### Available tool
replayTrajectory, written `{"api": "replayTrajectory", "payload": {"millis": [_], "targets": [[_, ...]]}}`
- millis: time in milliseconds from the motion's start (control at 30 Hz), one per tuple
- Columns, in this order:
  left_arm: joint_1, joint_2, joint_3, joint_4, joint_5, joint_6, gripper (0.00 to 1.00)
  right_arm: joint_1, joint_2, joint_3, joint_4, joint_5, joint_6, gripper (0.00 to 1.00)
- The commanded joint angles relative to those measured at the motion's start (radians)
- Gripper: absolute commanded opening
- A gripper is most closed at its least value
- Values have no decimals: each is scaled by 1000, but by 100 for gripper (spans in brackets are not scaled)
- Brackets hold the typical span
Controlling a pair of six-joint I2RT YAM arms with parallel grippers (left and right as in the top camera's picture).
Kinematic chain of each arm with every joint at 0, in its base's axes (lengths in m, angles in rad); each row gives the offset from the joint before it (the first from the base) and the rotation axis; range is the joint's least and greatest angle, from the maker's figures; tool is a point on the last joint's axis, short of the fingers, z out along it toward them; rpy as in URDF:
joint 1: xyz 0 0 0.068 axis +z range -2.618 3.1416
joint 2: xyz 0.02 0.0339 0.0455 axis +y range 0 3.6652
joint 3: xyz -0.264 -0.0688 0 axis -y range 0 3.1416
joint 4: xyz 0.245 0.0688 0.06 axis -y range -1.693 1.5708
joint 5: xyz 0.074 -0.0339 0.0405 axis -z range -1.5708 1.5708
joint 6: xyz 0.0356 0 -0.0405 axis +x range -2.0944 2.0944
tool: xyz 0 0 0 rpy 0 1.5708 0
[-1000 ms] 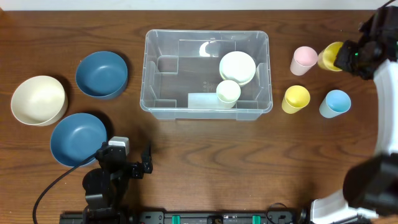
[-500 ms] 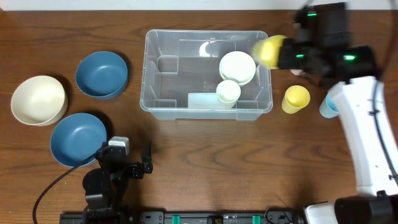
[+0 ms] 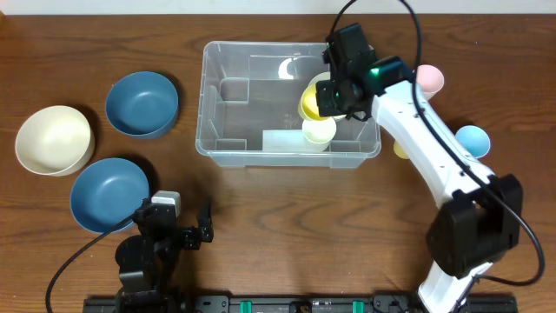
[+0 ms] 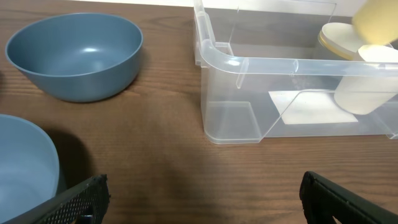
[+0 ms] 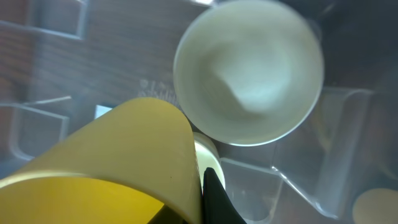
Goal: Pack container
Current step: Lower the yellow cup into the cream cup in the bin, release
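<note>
Gripping a yellow cup [image 3: 311, 101], right gripper [image 3: 335, 89] hangs over the container's [image 3: 287, 45] 3 o'clock end; left gripper [image 3: 206, 225] spread wide.

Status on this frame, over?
Left gripper open, idle. Right gripper shut on yellow plastic cup, over large clear rectangular plastic bin. White bowl, pale cup inside.
</note>
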Motion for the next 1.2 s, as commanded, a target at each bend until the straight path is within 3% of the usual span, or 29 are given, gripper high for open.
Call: {"api": "replayTrajectory", "payload": {"millis": [0, 767, 800, 900, 967, 1167], "targets": [[6, -1, -20, -2, -5, 17, 98, 16, -4, 12, 0, 18, 24, 1], [6, -1, -20, -2, -5, 17, 98, 31, -10, 12, -143, 22, 19, 1], [6, -1, -20, -2, -5, 17, 98, 31, -10, 12, -144, 22, 19, 4], [6, -1, -20, -2, -5, 17, 98, 31, -10, 12, -144, 22, 19, 47], [6, -1, -20, -2, -5, 17, 98, 31, -10, 12, -143, 22, 16, 58], [6, -1, -20, -2, -5, 17, 98, 29, -11, 13, -110, 21, -24, 60]]}}
